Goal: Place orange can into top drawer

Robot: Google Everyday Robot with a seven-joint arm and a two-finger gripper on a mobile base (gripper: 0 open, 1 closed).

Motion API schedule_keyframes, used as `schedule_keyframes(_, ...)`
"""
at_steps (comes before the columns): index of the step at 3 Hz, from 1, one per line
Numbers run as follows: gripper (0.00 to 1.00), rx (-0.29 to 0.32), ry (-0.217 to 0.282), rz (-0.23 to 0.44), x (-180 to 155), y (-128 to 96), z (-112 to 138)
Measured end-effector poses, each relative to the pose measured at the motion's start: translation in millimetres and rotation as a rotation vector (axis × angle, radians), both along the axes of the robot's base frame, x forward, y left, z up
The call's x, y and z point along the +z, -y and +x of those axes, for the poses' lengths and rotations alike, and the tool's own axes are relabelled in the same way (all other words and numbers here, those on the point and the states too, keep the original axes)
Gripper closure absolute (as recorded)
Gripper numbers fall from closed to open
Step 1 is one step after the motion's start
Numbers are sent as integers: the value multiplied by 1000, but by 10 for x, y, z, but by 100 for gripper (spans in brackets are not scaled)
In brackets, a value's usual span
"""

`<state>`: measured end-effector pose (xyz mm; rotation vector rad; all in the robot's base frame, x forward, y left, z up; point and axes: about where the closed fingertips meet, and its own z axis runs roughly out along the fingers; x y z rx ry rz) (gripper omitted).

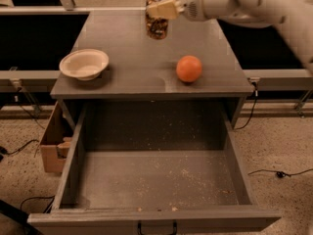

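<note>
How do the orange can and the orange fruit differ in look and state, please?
The orange can is an upright cylinder with mottled brown-gold print; the orange fruit is a smooth, plain ball. The can is held by the gripper at the back of the cabinet top; the fruit lies free nearer the front. Both are small, and neither is in the open top drawer.

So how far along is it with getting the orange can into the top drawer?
Done: the top drawer is pulled open. In hand: the gripper, at the back of the tabletop, has its jaws on the orange can. Left: carry it into the drawer and release.
</note>
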<state>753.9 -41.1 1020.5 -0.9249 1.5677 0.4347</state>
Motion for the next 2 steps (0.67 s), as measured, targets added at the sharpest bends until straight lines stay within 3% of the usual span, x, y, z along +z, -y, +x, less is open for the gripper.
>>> schedule_keyframes(1, 100, -25, 47, -40, 520, 401, -371)
schedule_keyframes(2, 100, -76, 65, -86, 792, 820, -847)
